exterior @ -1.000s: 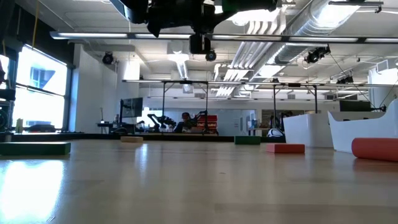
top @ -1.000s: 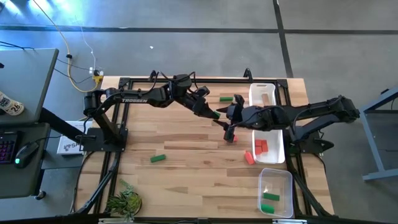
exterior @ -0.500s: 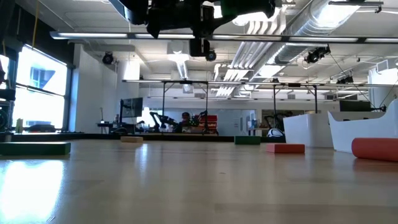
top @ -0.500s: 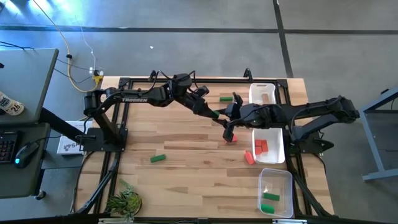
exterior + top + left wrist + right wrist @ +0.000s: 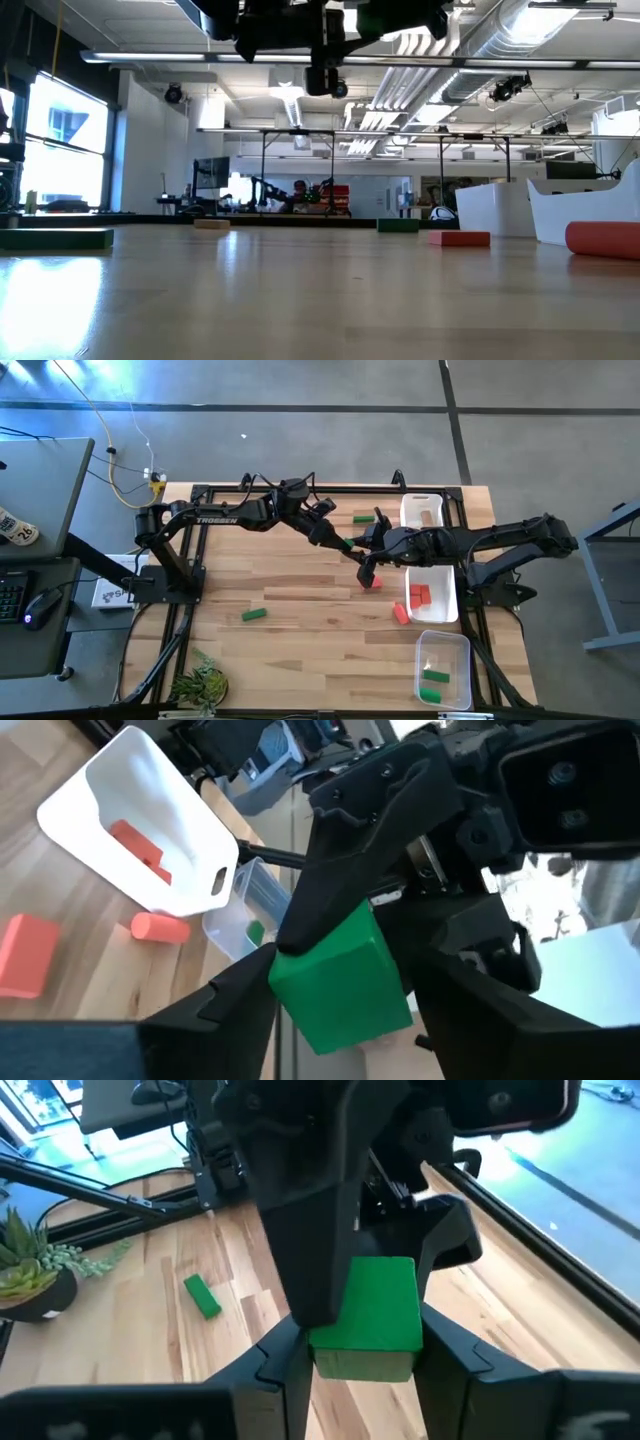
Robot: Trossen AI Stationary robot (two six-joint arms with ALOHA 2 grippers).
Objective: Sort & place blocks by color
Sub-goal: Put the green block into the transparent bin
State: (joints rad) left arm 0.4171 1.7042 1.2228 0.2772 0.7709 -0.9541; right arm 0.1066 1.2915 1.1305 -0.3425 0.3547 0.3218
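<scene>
While the green block (image 5: pixel 368 1318) sits up in the air between my two arms, over the middle of the table (image 5: pixel 290 595), I can see both sets of fingers around it. From my right wrist view, the right gripper (image 5: pixel 362 1348) has its two dark fingers pressed against the block's sides, so I read that one as clamped on it. From my left wrist view, the same block (image 5: pixel 340 982) lies between the left gripper (image 5: pixel 340 1005) fingers, which look spread a little wider than the block; I read the left as released. From above, the left gripper (image 5: pixel 340 543) and right gripper (image 5: pixel 368 542) meet tip to tip. Just below them on the wood lies a red block (image 5: pixel 372 582), and another red piece (image 5: pixel 401 613) rests beside the white tray (image 5: pixel 440 600), which holds red blocks (image 5: pixel 419 594). A second white tray (image 5: pixel 413 512) at the far edge holds a tan block (image 5: pixel 428 517), with a green block (image 5: pixel 362 518) lying on the table beside it. The clear tray (image 5: pixel 445 643) near the front edge contains green blocks (image 5: pixel 432 684). One more green block (image 5: pixel 254 615) lies alone toward the left, well apart from the rest, and a small plant (image 5: pixel 200 682) stands at the front left corner.
</scene>
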